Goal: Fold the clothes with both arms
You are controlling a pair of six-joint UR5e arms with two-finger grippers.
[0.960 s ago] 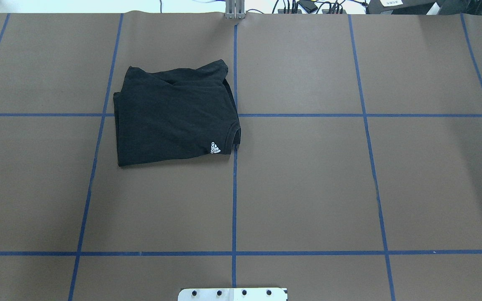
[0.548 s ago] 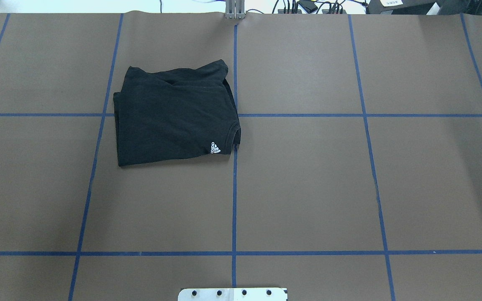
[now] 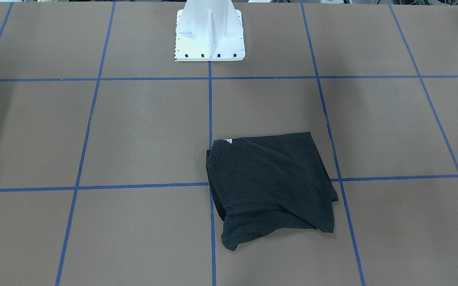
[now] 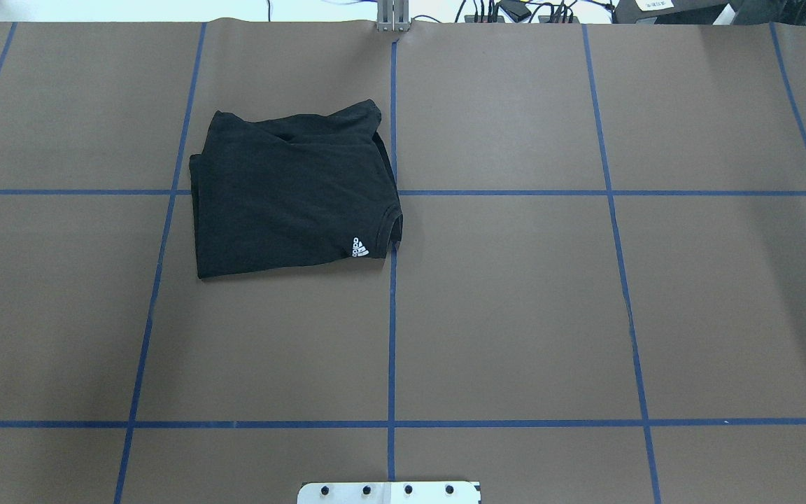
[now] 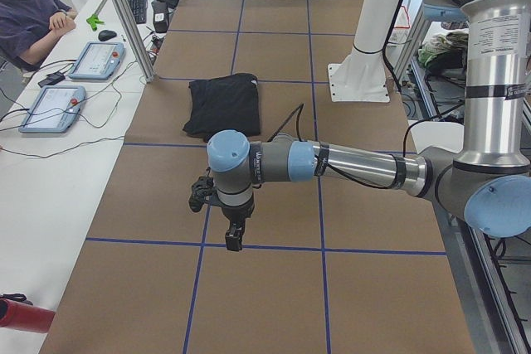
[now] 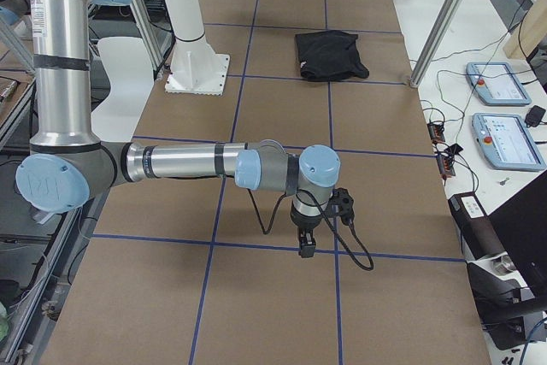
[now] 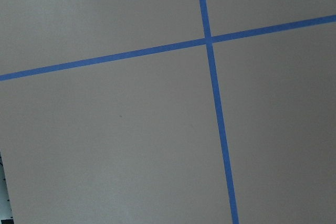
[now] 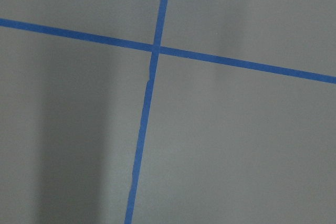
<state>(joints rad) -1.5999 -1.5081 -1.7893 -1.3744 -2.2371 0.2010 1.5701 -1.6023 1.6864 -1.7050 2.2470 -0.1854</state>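
Nearest the robot, the white pedestal base (image 4: pixel 389 492) shows at 6 o'clock of the overhead view. It stands on the brown worktop (image 4: pixel 515 315), which blue tape lines (image 4: pixel 391 336) divide into large squares.

In the view from the robot's left end, the left arm (image 5: pixel 357 163) stretches level across the worktop toward 9 o'clock, with its wrist turned down. The left pincer (image 5: pixel 235 238) hangs above the surface, and I cannot tell whether its fingers are apart or together. The left wrist camera sees only brown surface and a crossing of the tape lines.

In the view from the opposite end, the right arm (image 6: pixel 188 162) reaches level toward 3 o'clock. The right pincer (image 6: pixel 306 245) points down over the worktop, and its state cannot be told either. The right wrist camera also shows only tape and shadowed surface.

Farther out lies the black T-shirt (image 4: pixel 291 196), folded into a rough rectangle. It sits at about 10 o'clock from the overhead view's centre, on the robot's left half and well apart from both pincers. Its 3 o'clock edge runs along the central tape line, and it straddles a cross line. The plain side is up, with a small white logo (image 4: pixel 360 247) at its 5 o'clock corner, just beside the collar (image 4: pixel 394 227). A looser flap (image 4: pixel 364 115) sticks out at 1 o'clock.

Beyond the worktop's far edge lie cables (image 4: pixel 515 10). In the left-end view, a seated operator (image 5: pixel 29 18) and two control tablets (image 5: pixel 51 108) sit at 10 o'clock.
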